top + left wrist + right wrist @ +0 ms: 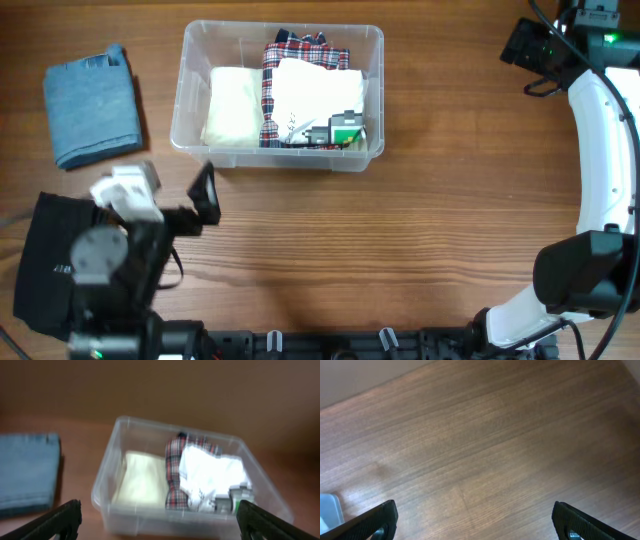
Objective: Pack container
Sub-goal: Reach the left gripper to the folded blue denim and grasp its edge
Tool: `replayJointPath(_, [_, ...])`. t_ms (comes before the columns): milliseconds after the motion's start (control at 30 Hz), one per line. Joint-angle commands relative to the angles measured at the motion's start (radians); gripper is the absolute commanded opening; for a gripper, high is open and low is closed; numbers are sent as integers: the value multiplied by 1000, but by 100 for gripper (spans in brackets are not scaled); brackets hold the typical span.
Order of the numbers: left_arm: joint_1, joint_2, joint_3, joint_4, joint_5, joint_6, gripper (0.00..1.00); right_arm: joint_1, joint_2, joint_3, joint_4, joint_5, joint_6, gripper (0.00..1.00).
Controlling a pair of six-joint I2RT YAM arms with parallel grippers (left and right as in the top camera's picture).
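Left end effector (157,516) wide open near the container (111,460).

Overhead looks down; left wrist low, sharing container (150,519)

The black-and-grey left arm (110,265) sits folded at the near left. Its black two-finger left gripper (205,193) points forward, jaws spread wide. The white-and-black right arm (605,150) stretches far forward along the right side, and its black right gripper (522,42) also gapes wide, holding nothing.
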State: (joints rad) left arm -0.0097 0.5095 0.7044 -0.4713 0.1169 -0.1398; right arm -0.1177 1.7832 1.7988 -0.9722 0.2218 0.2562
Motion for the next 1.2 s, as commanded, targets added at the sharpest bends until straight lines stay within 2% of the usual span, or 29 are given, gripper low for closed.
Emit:
replayJointPath(0, [8, 323, 393, -156, -2, 18, 100, 0, -6, -7, -1, 14, 7, 100])
replayJointPath(133, [43, 635, 772, -363, -2, 80, 100, 0, -6, -7, -1, 14, 6, 100])
replayJointPath(233, [125, 790, 932, -414, -2, 86, 100, 0, -6, -7, -1, 14, 6, 100])
replayJointPath(400, [187, 813, 938, -407, -52, 83, 100, 0, -6, -7, -1, 14, 6, 100])
replayJointPath(500, [274, 853, 938, -407, -91, 2, 100, 0, -6, -7, -1, 14, 6, 100])
replayJointPath(667, [548, 1082, 938, -436, 129, -26, 100, 0, -6, -7, -1, 14, 6, 100])
replayJointPath(833, [721, 1294, 938, -435, 261, -29, 100, 0, -6, -7, -1, 14, 6, 100])
replayJointPath(1167, [776, 1389, 938, -312, 230, -21, 100, 0, -6, -7, -1, 14, 6, 100])
